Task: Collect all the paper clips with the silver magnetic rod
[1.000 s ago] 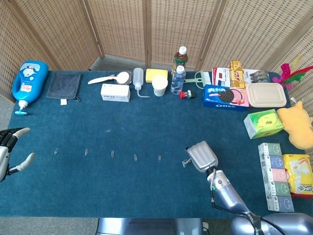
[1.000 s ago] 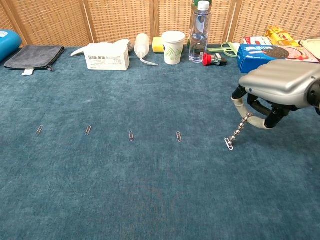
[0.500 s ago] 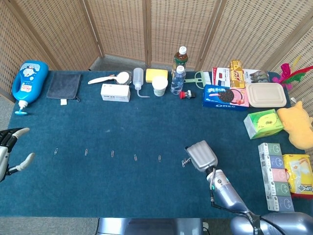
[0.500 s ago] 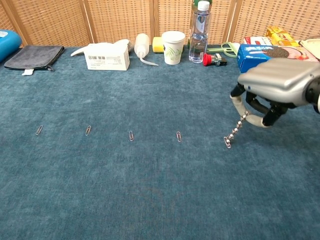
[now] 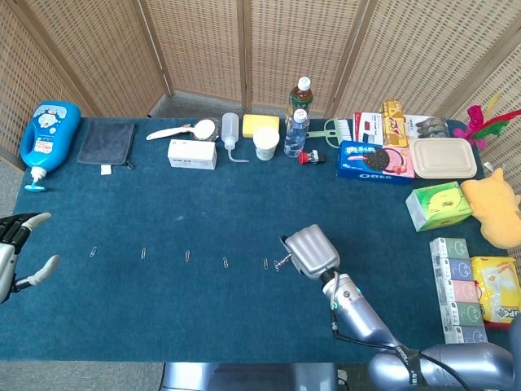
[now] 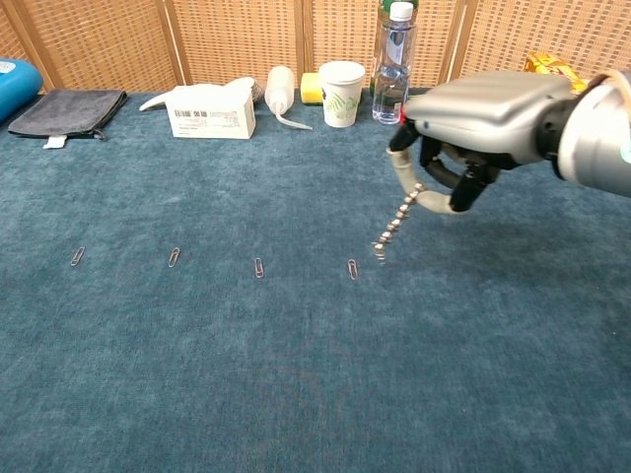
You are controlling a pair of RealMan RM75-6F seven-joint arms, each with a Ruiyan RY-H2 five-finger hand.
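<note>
The right hand (image 6: 463,148) is clamped on the top of the silver magnetic rod (image 6: 397,222), a beaded stick that slants down and to the left with its tip hanging just above the blue surface (image 6: 296,374). Something small seems to cling to that tip, possibly a paper clip, though the blur there makes it hard to be sure.

Five paper clips lie in a row on the surface. The nearest clip (image 6: 352,268) sits just beside the rod's tip, and the others (image 6: 258,267) (image 6: 174,257) (image 6: 77,256) trail off to the left, well apart from one another. The left hand (image 5: 16,252) waits at the far left edge, fingers spread and holding nothing.

The step in hand looks like the pickup of the nearest clip. To do it well, lower the tip gently until it touches the clip flat. Avoid dragging it sideways across the cloth, which could knock off anything already clinging. Lift straight up, check the clip hangs firm, then travel left low and slow to the next one.
</note>
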